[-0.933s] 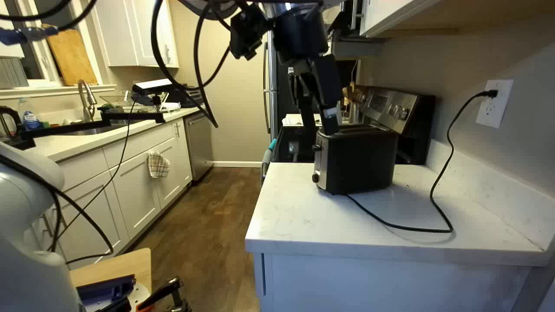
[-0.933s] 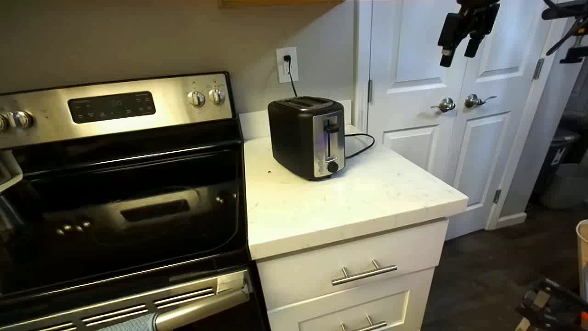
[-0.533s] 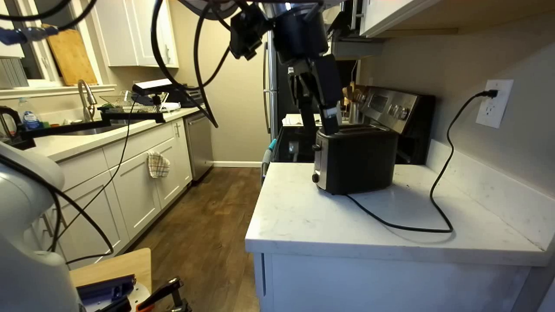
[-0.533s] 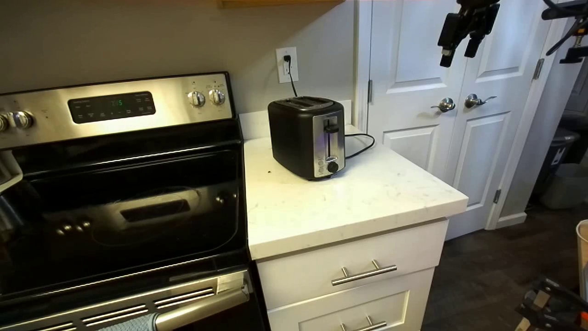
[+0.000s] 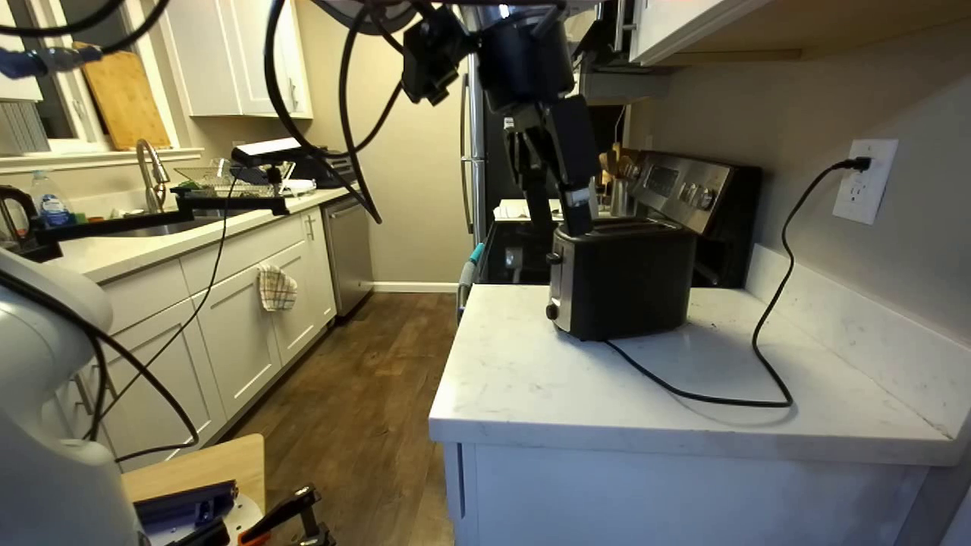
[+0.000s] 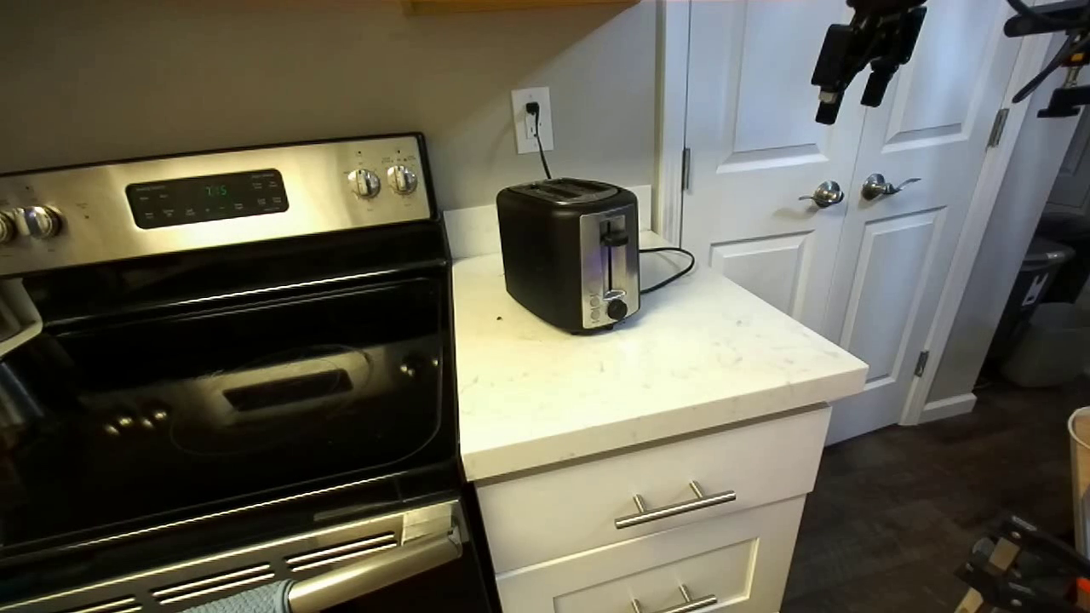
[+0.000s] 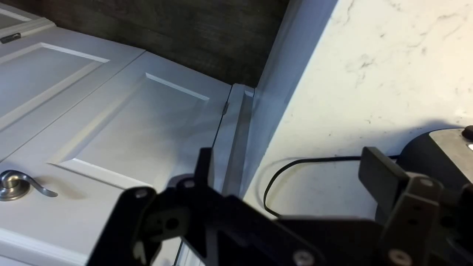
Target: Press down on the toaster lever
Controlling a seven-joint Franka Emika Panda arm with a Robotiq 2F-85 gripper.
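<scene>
The black toaster (image 5: 637,288) stands upright on the white counter, also seen in an exterior view (image 6: 545,255). Its black lever (image 6: 614,238) sits near the top of the slot in the silver front panel; the lever also shows in an exterior view (image 5: 555,258). My gripper (image 6: 850,106) is open and empty, high above and to the right of the toaster there. In an exterior view the gripper (image 5: 560,226) overlaps the toaster's top front corner. In the wrist view the open gripper (image 7: 288,153) is over the counter edge, with only part of the toaster (image 7: 415,153) at the right; the lever cannot be made out.
The toaster's thin black cord (image 5: 698,395) runs across the counter (image 5: 516,371) to a wall outlet (image 5: 867,182). A stove (image 6: 255,340) adjoins the counter. An upper cabinet (image 5: 743,26) hangs above. White doors (image 6: 766,213) stand behind the gripper.
</scene>
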